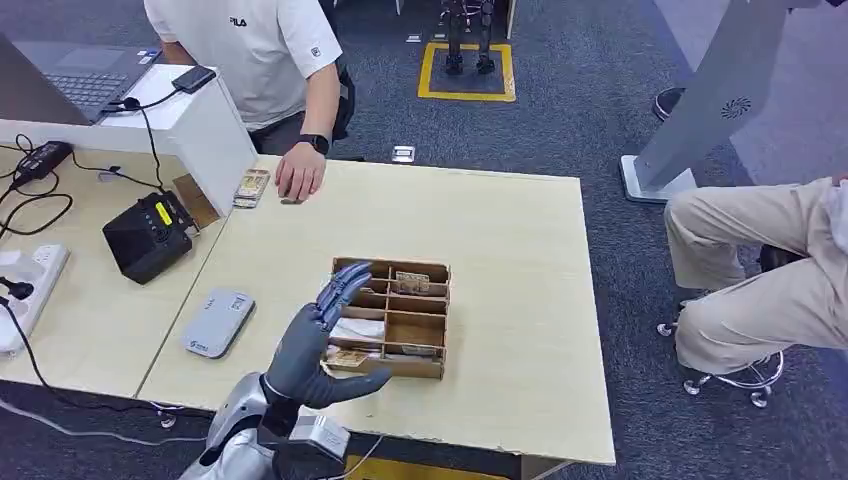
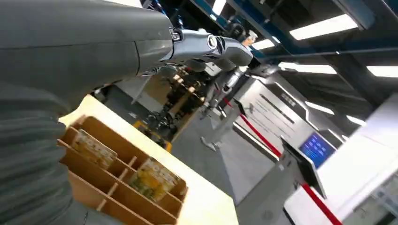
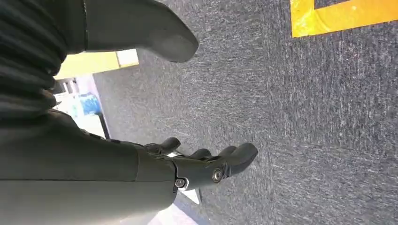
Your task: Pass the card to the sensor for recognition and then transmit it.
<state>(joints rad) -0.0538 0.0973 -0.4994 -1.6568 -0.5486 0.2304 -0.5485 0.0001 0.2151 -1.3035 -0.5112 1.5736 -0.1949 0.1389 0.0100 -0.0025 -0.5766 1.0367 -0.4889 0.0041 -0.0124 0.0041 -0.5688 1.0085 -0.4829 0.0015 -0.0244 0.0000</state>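
1. The left hand [image 1: 322, 335] is raised above the near-left corner of a wooden divider box [image 1: 391, 318], fingers [image 1: 345, 285] spread and straight, thumb out to the side, holding nothing.
2. The right hand [image 3: 141, 173] hangs over grey carpet [image 3: 291, 117], its fingers slightly curled and apart, empty.
3. Cards [image 1: 408, 282] lie in the box's compartments: pale, yellowish printed slips, their print too small to read.
4. The box sits mid-table on a light wooden table [image 1: 520, 260].
5. Left of the box lies a flat grey sensor pad [image 1: 218, 322].
6. A person in a white shirt marked "FILA" [image 1: 237, 21] rests a hand [image 1: 299, 172] on the far table edge.
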